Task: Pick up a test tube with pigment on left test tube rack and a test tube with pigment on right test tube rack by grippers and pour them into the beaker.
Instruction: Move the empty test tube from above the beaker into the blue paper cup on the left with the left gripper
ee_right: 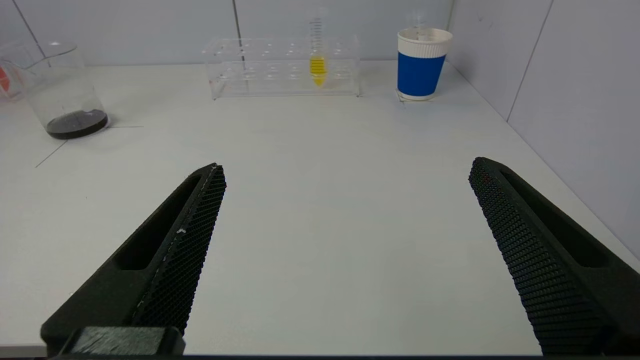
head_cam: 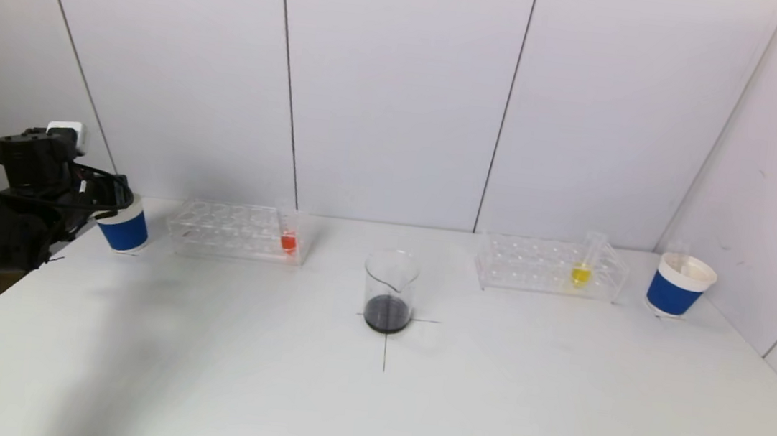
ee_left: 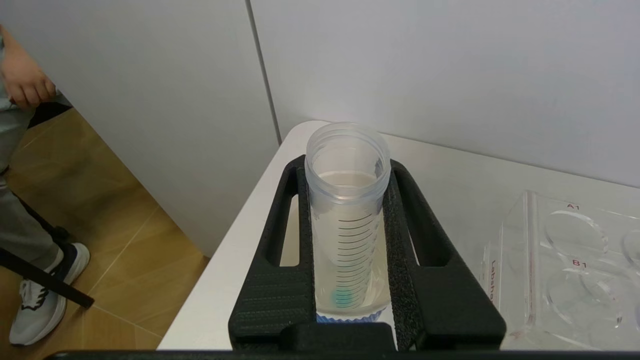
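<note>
The left gripper (ee_left: pixel 347 250) is clenching an emptied, light, slippery plastic test tube (ee_left: pixel 347 200) near its top, directly over the blue cup (head_cam: pixel 124 228), while the right gripper (ee_right: pixel 345 250) is waiting released, with the yellow-pigment tube (ee_right: pixel 317 67) far ahead of it.

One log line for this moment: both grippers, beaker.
left gripper: shut on empty tube above left cup | right gripper: open, empty, over table | beaker: dark liquid

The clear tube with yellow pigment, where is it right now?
In the head view the clear tube with yellow pigment stands on the robot's right, in the clear plastic rack, between the glass beaker and the blue-and-white paper cup.
</note>
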You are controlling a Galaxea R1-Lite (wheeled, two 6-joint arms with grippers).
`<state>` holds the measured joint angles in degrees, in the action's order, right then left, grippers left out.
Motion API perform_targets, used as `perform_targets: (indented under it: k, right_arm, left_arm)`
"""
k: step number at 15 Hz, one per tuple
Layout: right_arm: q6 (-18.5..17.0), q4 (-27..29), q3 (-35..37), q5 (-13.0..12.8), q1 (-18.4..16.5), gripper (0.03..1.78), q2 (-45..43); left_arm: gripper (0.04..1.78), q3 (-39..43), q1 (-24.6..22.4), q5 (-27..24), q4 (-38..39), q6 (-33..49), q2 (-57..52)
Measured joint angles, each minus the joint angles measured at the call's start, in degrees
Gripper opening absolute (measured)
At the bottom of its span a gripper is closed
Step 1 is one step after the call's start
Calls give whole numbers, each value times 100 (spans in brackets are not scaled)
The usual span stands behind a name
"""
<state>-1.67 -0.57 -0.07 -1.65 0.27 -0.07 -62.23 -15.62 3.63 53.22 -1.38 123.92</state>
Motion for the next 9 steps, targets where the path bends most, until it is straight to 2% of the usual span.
perform_targets:
  k: [7,9]
  right_arm:
    - [2,-2,5,-2,2,177,0]
    - [2,0,5,-2,2,177,0]
  left_arm:
    - [43,-2,-15,-9,-4,9,0]
    - [49,-6,-17,-5,-6,0,0]
